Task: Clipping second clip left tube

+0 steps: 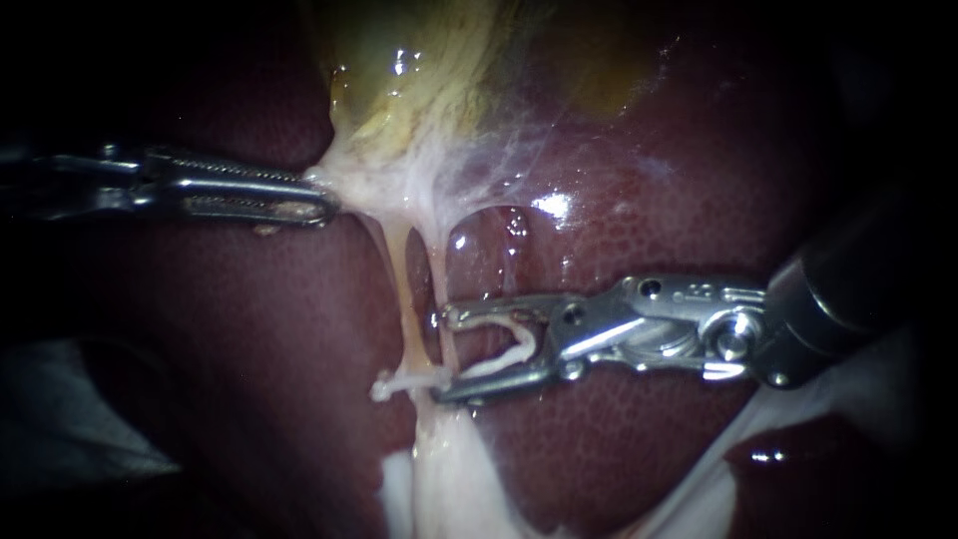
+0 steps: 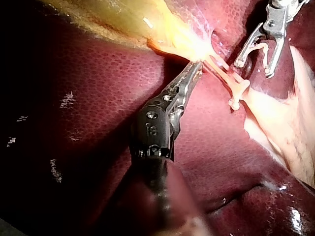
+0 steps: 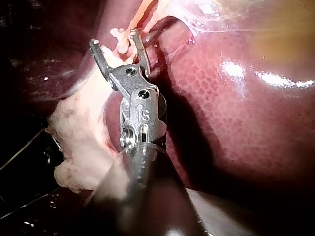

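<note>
Two pale tubes run down from the gallbladder [image 1: 439,60]; the left tube [image 1: 404,289] carries a white clip [image 1: 399,382] low down, its end sticking out to the left. My right instrument [image 1: 446,355] comes in from the right, jaws standing wide with a white open clip [image 1: 519,344] seated between them. The jaw tips sit at the right tube [image 1: 441,284], just right of the left tube, and the lower tip is beside the placed clip. My left instrument [image 1: 324,205] is shut on whitish tissue [image 1: 344,180] at the gallbladder's neck, holding it taut to the left.
Dark red liver [image 1: 649,200] lies behind and around everything. White fatty tissue [image 1: 439,479] spreads below the tubes. The left wrist view shows my left instrument [image 2: 197,66] on the tissue, the placed clip [image 2: 235,96], and my right instrument [image 2: 253,68] beyond.
</note>
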Available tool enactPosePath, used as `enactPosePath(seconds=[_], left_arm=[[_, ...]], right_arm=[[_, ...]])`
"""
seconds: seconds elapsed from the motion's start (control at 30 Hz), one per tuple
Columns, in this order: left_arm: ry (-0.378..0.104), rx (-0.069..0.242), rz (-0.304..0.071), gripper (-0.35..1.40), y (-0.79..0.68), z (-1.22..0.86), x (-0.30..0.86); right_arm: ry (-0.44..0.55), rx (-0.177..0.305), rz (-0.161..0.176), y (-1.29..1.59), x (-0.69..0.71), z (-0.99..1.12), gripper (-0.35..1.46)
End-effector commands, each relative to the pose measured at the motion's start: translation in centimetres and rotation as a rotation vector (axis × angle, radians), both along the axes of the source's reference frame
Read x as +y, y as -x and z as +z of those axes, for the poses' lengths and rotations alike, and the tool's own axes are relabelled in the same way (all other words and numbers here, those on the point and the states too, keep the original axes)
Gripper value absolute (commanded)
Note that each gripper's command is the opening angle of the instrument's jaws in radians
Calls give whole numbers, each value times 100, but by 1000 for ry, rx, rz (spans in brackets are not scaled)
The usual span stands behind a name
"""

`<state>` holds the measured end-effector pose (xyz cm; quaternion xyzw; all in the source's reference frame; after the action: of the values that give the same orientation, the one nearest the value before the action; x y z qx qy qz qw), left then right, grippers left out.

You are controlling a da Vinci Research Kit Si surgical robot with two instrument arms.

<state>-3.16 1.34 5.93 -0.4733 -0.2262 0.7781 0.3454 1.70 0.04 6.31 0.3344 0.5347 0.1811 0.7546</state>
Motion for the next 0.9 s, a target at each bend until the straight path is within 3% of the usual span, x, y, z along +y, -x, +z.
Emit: enactPosePath(seconds=[0.03,0.3,0.67,0.9], left_arm=[[0,0,0,-35,0,0,0],[0,0,0,-35,0,0,0],[0,0,-1,-35,0,0,0],[0,1,-1,-35,1,0,0]], right_arm=[[-7,1,-7,-3,-2,3,49],[-16,0,-13,-14,-8,16,49],[-22,-8,-9,-12,-5,47,49],[-24,-12,-6,-18,-5,55,49]])
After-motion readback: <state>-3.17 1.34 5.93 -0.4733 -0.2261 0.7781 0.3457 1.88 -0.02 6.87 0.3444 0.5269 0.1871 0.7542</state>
